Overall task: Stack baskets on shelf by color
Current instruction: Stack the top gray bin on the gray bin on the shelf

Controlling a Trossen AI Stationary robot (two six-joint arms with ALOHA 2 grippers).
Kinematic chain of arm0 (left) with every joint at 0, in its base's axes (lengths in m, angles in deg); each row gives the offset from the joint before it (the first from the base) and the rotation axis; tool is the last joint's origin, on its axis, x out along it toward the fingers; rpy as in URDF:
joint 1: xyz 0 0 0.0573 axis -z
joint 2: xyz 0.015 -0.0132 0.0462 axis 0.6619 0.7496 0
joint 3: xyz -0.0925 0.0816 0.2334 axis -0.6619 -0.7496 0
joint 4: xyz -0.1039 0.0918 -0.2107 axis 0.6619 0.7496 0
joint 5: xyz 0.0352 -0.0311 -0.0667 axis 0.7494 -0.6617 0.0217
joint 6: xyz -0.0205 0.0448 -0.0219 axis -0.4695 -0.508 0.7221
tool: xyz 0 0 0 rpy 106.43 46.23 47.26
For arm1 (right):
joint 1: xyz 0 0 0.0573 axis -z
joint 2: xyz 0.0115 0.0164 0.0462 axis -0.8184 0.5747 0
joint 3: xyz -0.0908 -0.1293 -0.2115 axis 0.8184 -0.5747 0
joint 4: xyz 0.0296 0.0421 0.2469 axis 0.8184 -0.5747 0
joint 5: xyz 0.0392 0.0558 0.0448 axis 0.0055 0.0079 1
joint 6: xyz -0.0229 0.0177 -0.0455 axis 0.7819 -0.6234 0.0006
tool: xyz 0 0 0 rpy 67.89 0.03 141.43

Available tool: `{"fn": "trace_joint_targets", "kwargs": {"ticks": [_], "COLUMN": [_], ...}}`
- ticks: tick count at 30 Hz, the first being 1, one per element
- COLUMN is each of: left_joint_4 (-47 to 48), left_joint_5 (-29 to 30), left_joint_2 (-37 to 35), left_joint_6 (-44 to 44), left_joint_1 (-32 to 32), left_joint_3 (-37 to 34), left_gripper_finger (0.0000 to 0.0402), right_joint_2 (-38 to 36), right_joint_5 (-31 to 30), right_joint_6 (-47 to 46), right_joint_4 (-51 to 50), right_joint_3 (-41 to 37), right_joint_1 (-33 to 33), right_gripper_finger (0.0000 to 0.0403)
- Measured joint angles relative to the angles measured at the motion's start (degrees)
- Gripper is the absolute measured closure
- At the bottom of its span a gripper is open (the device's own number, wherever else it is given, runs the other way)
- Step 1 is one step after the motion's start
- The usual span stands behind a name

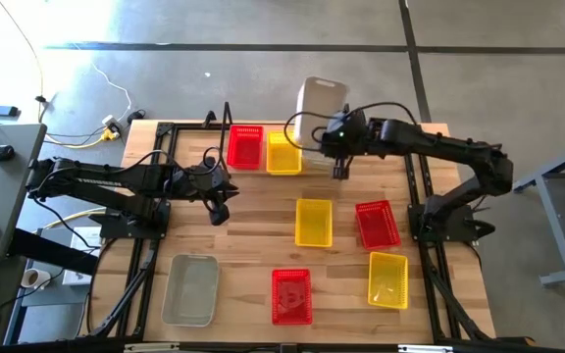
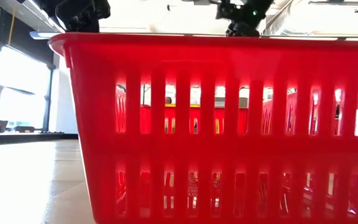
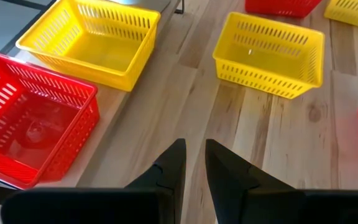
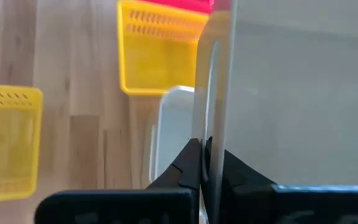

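My right gripper (image 1: 340, 169) is over the table's far edge, shut on a grey-white basket (image 1: 322, 102) that it holds up above the shelf (image 1: 226, 124). On the shelf a red basket (image 1: 245, 147) and a yellow basket (image 1: 283, 154) sit side by side, seen also in the left wrist view as the red basket (image 3: 36, 121) and the yellow basket (image 3: 92, 38). Another grey-white basket (image 4: 174, 134) lies below the held one. My left gripper (image 1: 220, 204) hovers near the shelf's left end, shut but for a narrow slit and holding nothing (image 3: 195, 163). My right gripper pinches the grey-white basket's thin side wall (image 4: 211, 124) between its two fingers, which lie one on each face of that wall. The basket is lifted clear and tipped up on edge, its broad face (image 4: 297, 99) filling the wrist view.
Loose on the table are a yellow basket (image 1: 313, 222), a red basket (image 1: 377, 224), a yellow basket (image 1: 387, 279), a red basket (image 1: 291, 295) and a grey-white basket (image 1: 190, 289). The near red basket (image 2: 229, 124) fills the low view. Bare wood lies between the arms.
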Motion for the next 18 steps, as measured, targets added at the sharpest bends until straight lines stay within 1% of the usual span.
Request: {"fn": "trace_joint_targets", "kwargs": {"ticks": [6,11,18], "left_joint_4": [0.0,0.0,0.0], "left_joint_5": [1.7,3.9,4.1], "left_joint_2": [0.0,0.0,0.0], "left_joint_6": [0.0,0.0,0.0], "left_joint_1": [0.0,0.0,-0.9], "left_joint_3": [0.0,0.0,0.0], "left_gripper_finger": [0.0348,0.0348,0.0348], "right_joint_2": [0.9,3.0,6.5], "right_joint_5": [1.7,3.2,2.8], "right_joint_6": [-0.4,-1.6,-1.7], "right_joint_4": [-1.3,-3.3,-6.4], "right_joint_3": [-0.2,-0.2,-0.2], "right_joint_1": [3.7,4.2,4.2], "right_gripper_finger": [0.0403,0.0403,0.0403]}}
